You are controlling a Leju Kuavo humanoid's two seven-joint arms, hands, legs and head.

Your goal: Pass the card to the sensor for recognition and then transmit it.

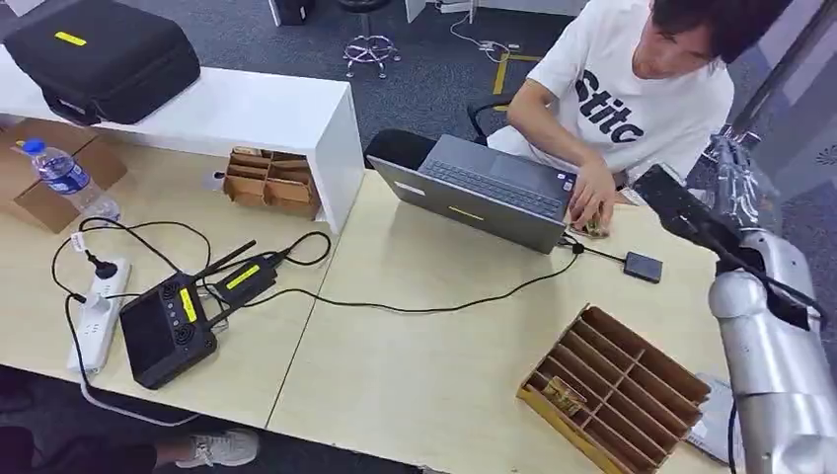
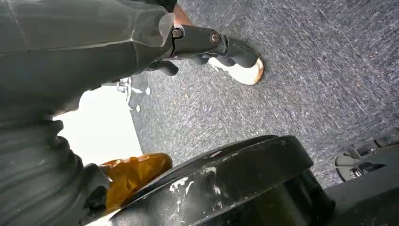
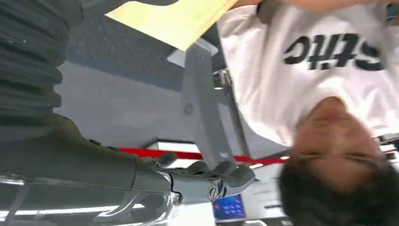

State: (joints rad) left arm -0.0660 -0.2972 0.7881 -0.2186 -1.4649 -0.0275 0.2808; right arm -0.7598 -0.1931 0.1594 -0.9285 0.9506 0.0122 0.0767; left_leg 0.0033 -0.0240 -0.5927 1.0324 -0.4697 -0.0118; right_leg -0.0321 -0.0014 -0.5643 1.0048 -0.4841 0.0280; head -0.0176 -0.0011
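The right hand (image 3: 207, 181) hangs raised and empty, fingers loosely apart; the left hand (image 2: 207, 44) likewise. A card (image 1: 563, 395) sits in the tray (image 1: 617, 390), another is in the man's hand: task apparently finished.

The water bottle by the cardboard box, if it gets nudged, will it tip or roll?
The water bottle stands upright, tall and narrow, so a push near its cap would probably tip it. Its round body would then likely roll. It looks like thin clear plastic, probably light and easily squeezed.

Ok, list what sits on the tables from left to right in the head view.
Water bottle → white power strip → black controller → laptop → small black sensor box, with the slotted cardboard tray nearer the robot.
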